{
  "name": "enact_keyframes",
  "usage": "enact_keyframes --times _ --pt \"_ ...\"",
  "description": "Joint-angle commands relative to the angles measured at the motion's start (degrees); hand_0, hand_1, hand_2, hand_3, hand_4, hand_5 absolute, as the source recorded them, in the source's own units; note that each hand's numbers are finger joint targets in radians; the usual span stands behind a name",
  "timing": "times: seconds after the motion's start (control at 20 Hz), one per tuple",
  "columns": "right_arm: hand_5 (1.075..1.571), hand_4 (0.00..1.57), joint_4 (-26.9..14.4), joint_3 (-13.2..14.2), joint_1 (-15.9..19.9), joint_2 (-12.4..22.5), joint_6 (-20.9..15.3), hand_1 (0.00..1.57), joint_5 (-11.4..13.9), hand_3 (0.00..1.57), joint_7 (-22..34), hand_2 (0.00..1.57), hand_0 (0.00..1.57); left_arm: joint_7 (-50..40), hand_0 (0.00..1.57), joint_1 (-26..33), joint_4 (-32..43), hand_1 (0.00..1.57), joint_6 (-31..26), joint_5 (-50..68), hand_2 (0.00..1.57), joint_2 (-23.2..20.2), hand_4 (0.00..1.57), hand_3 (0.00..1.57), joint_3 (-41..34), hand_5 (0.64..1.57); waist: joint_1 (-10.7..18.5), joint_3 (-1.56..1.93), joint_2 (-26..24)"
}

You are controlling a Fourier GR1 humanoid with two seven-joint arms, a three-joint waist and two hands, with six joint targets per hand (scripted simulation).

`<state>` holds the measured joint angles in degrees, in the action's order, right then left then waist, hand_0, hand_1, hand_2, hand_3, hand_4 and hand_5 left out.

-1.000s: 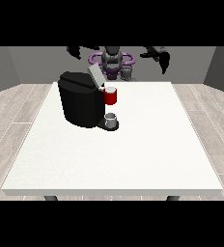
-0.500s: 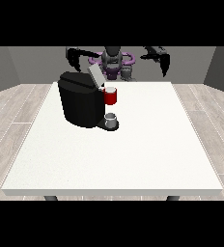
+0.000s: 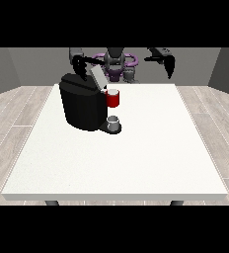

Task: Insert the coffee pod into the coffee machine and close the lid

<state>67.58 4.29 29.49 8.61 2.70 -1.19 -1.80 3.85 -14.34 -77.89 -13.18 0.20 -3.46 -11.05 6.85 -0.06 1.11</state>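
The black coffee machine (image 3: 83,106) stands on the white table (image 3: 136,158), left of the middle towards the back. Its grey lid (image 3: 97,77) is tilted up and open. A red thing at the machine (image 3: 113,99) sits at its front, and below it a small grey thing (image 3: 113,122) rests on the machine's base. The hand at the view's left (image 3: 78,66) hangs just above the machine's top, beside the raised lid. The hand at the view's right (image 3: 170,66) is in the air over the table's far right edge, fingers pointing down and holding nothing.
The robot's torso (image 3: 115,62) stands behind the table's far edge. Wooden floor (image 3: 18,113) surrounds the table on all sides. The white tabletop stretches in front of and to the right of the machine.
The hand at the view's left has come down towards the machine's top and its raised lid. The hand at the view's right has sunk a little. The machine has not moved.
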Motion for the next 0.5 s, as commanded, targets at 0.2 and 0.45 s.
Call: enact_keyframes --times 0.2,0.45 --pt "1.571 0.0 -5.24 1.21 3.58 1.1 1.74 0.0 0.75 0.0 -1.32 0.0 0.0 -3.65 0.0 0.66 -3.65 0.0 -0.06 2.6 0.0 -2.1 0.0 0.0 0.5 1.571 -0.18 0.07 0.77" --pt "1.571 0.0 -8.56 1.9 7.88 1.03 0.23 0.0 1.91 0.0 -4.26 0.0 0.0 -0.72 0.0 -0.93 -3.37 0.0 0.29 2.45 0.0 -1.57 0.0 0.0 1.22 1.571 2.17 0.07 4.79"
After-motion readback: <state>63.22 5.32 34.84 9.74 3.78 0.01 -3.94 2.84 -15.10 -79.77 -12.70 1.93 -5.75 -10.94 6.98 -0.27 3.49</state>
